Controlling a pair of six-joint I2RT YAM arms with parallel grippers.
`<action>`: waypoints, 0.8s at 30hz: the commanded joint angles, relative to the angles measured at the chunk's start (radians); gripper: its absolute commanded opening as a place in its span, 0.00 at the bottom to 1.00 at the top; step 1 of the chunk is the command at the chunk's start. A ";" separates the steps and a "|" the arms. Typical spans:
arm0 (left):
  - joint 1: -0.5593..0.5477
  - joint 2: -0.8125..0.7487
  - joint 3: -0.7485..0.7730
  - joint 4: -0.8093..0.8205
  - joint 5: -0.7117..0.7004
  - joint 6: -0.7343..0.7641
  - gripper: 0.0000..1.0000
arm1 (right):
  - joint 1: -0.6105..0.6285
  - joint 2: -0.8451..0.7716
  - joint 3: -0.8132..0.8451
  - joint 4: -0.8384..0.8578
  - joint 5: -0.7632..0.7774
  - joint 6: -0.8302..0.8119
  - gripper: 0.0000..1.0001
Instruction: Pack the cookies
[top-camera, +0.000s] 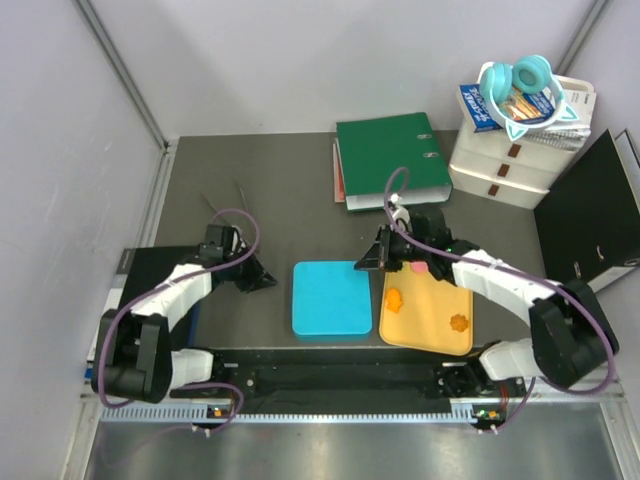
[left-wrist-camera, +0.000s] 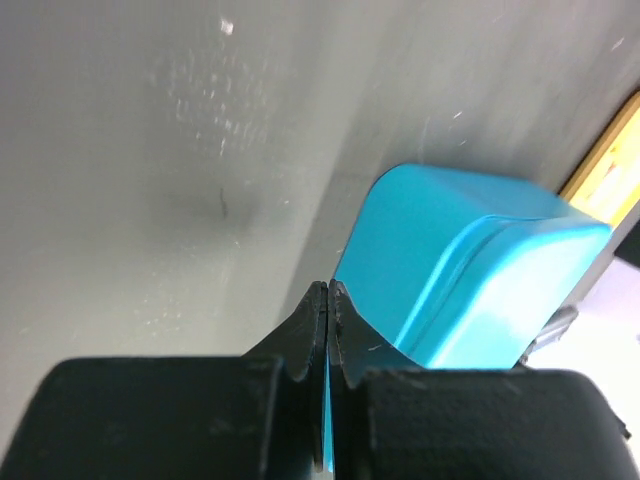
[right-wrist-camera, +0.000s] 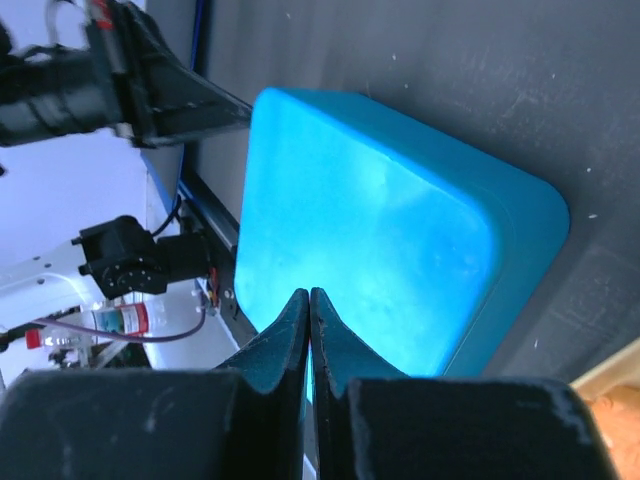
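A closed blue tin (top-camera: 330, 298) lies flat at the table's middle; it also shows in the left wrist view (left-wrist-camera: 470, 270) and the right wrist view (right-wrist-camera: 380, 230). Right of it lies a flat yellow-orange tray (top-camera: 432, 338). On the tray are two orange flower cookies (top-camera: 395, 300) (top-camera: 459, 322) and a pink round cookie (top-camera: 420, 267). My left gripper (top-camera: 268, 282) (left-wrist-camera: 328, 287) is shut and empty, just left of the tin. My right gripper (top-camera: 362, 262) (right-wrist-camera: 309, 293) is shut and empty, over the tin's far right corner beside the tray.
A green binder (top-camera: 390, 160) lies at the back. White drawers (top-camera: 505, 170) with blue headphones (top-camera: 520, 85) on top stand at the back right, next to a black binder (top-camera: 590, 215). Grey walls enclose the left and back.
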 joint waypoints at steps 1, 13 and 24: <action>0.007 -0.080 0.064 -0.040 -0.072 -0.012 0.00 | 0.011 0.102 0.038 0.114 -0.106 0.017 0.00; -0.029 -0.148 0.105 0.077 0.149 -0.083 0.03 | 0.051 0.304 0.073 0.151 -0.133 0.014 0.00; -0.190 -0.194 0.092 0.066 0.171 -0.101 0.12 | 0.057 0.367 0.053 0.142 -0.098 0.003 0.00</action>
